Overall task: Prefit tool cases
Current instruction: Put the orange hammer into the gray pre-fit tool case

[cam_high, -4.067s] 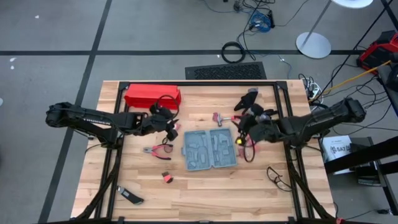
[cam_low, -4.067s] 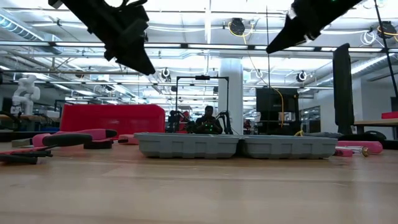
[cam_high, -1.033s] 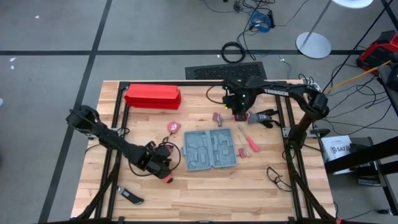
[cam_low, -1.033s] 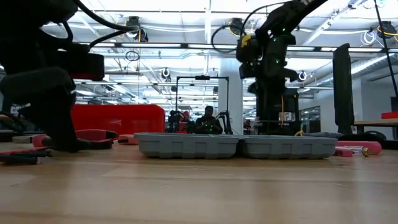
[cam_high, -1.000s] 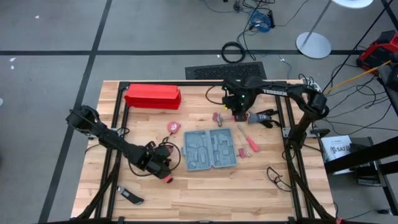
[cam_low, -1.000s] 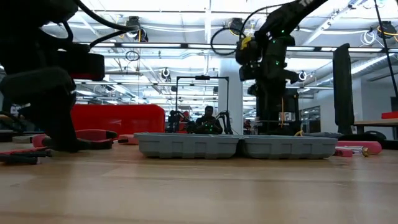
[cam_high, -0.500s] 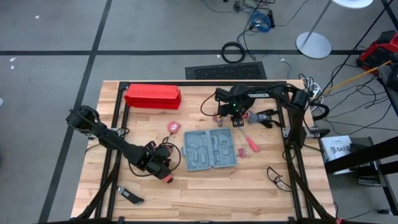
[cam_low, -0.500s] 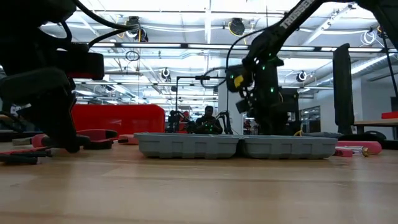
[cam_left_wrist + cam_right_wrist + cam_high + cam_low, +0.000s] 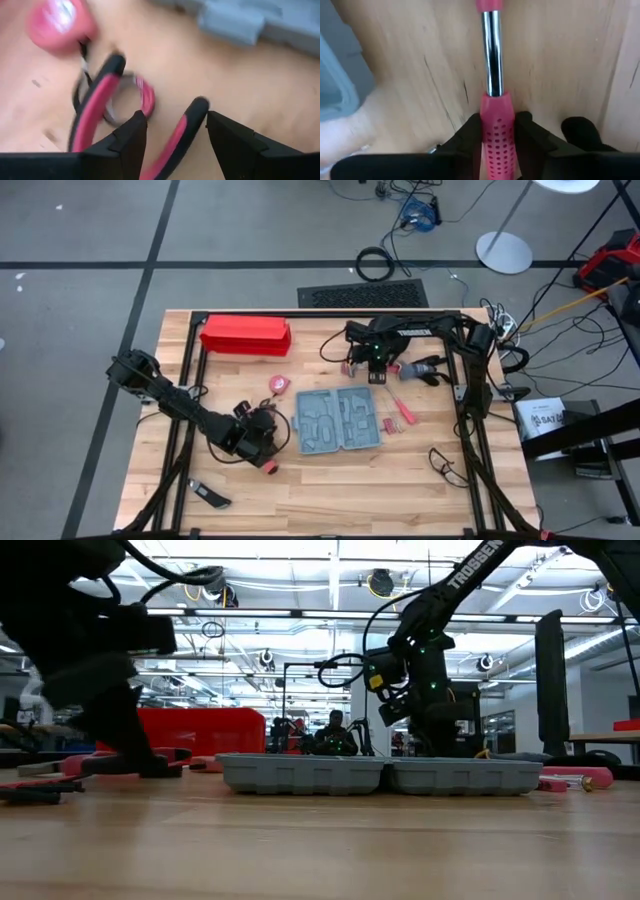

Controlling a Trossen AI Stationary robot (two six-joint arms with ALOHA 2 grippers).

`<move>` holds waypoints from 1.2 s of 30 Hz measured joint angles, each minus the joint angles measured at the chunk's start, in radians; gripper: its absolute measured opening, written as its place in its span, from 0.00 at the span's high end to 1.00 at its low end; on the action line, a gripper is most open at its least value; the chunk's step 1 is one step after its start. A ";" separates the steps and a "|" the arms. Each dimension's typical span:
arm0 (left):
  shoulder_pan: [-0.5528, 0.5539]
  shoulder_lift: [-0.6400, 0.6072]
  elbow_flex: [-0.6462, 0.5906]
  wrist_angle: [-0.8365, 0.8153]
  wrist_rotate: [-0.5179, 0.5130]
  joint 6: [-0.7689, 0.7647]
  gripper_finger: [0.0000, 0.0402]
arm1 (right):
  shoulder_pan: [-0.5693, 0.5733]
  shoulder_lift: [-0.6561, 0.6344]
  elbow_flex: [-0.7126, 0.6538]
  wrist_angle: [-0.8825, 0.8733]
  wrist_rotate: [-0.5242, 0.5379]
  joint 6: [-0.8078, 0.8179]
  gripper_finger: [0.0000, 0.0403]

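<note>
- right pincer is closing its two dark fingers on the pink perforated handle of a hammer, whose chrome shaft is lying flat on the wooden counter, just behind the open tool case.
- left pincer is hanging low over the counter with its fingers spread wide, straddling one red-and-black handle of the pliers, just left of the case.
- blue-grey tool case is lying open and flat near the middle of the counter, both halves showing their moulded recesses; in the low view it is sitting as a shallow grey tray.
- red box is resting at the far left corner, well apart from the case.
- pink-handled screwdrivers are lying just right of the case.
</note>
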 joint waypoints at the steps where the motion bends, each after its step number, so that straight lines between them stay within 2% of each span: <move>1: 0.001 0.000 0.006 -0.007 -0.036 0.004 0.48 | -0.003 -0.012 0.004 -0.008 -0.005 0.018 0.80; 4: 0.002 0.000 0.024 -0.041 -0.156 0.037 0.48 | -0.009 -0.070 0.040 -0.069 -0.058 0.074 0.82; 6: 0.008 0.000 0.039 -0.065 -0.218 0.084 0.48 | -0.016 -0.106 0.060 -0.100 -0.112 0.113 0.96; 7: 0.010 0.000 0.047 -0.070 -0.245 0.116 0.48 | -0.016 -0.116 0.062 -0.114 -0.131 0.135 0.99; 13: 0.042 0.000 0.065 -0.067 -0.395 0.366 0.48 | -0.014 -0.180 0.070 -0.211 -0.256 0.291 0.99; 16: 0.062 0.000 0.065 -0.068 -0.425 0.428 0.48 | 0.004 -0.180 0.067 -0.195 -0.236 0.322 0.99; 19: 0.067 0.000 0.065 -0.069 -0.423 0.471 0.48 | 0.020 -0.180 0.068 -0.122 -0.156 0.277 0.99; 21: 0.066 0.000 0.065 -0.069 -0.423 0.471 0.48 | 0.025 -0.175 0.068 -0.048 -0.150 0.243 1.00; 26: 0.066 0.000 0.065 -0.068 -0.423 0.471 0.48 | 0.056 -0.163 0.069 0.007 -0.117 0.206 0.87; 32: 0.066 0.000 0.065 -0.067 -0.437 0.471 0.48 | 0.088 -0.116 0.069 -0.039 0.039 0.202 0.66; 36: 0.066 0.000 0.065 -0.064 -0.441 0.470 0.48 | 0.105 -0.085 0.069 -0.059 0.137 0.221 0.55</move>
